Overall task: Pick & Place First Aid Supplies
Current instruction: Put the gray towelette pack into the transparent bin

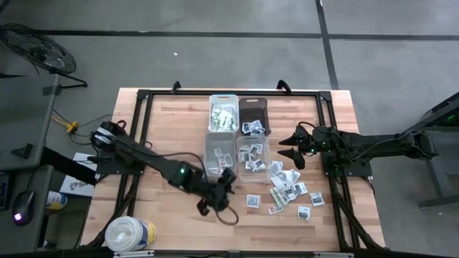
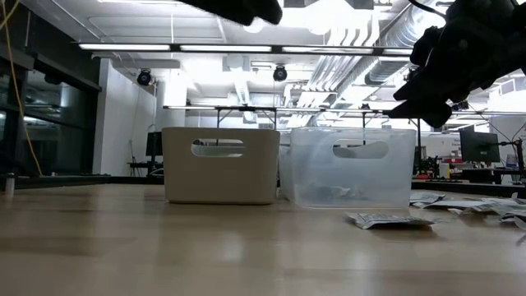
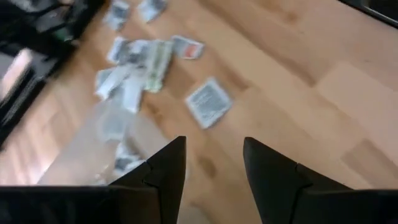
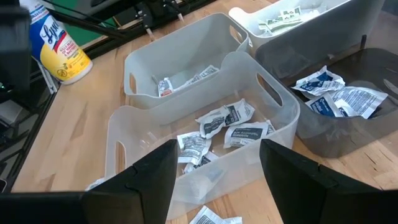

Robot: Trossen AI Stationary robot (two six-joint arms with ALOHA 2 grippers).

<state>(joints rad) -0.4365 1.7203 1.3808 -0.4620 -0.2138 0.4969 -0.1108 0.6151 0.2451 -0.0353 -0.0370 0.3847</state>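
The first aid supplies are small flat white packets. Several lie loose on the table [image 1: 287, 188] at the near right, and one [image 3: 209, 101] lies alone ahead of my left fingers. Others lie in the clear bin [image 4: 224, 127], the dark bin [image 4: 339, 99] and the white bin [image 1: 224, 113]. My left gripper [image 1: 228, 178] hovers open above the bare wood in front of the clear bins, with nothing between its fingers [image 3: 168, 168]. At the table's right side my right gripper [image 1: 292, 149] waits open, raised and pointing at the bins.
Two clear bins [image 1: 220, 152] stand side by side in the middle of the table, with the white and dark bins behind them. A big white round tub [image 1: 129, 233] stands at the near left corner. A black frame [image 1: 136, 115] borders the table.
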